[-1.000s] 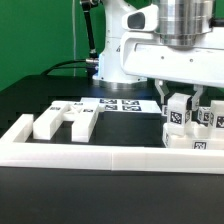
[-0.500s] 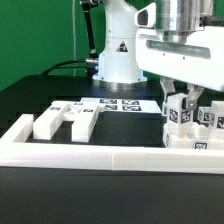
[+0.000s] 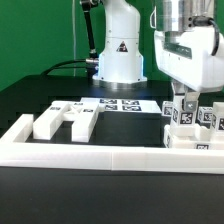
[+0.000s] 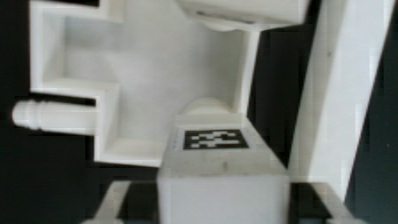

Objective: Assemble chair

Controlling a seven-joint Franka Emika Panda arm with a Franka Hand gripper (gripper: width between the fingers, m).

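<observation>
My gripper (image 3: 184, 106) is shut on a white square chair leg (image 3: 183, 114) with a tag on its face, held upright at the exterior view's right, just above more white chair parts (image 3: 196, 141) by the wall. In the wrist view the leg (image 4: 217, 150) fills the space between my two fingers (image 4: 121, 203), and my gripper (image 4: 217, 208) hangs over a white flat part (image 4: 107, 75) with a round peg (image 4: 32, 112) on its side. One more loose chair part lies at the exterior view's left.
A long low white border wall (image 3: 100, 156) runs along the front. The marker board (image 3: 122, 103) lies flat behind the loose part. The robot's base (image 3: 118, 55) stands at the back, with a green backdrop behind it.
The wrist has turned and shifted towards the exterior view's right, carrying the leg a little that way. The loose part has not moved.
</observation>
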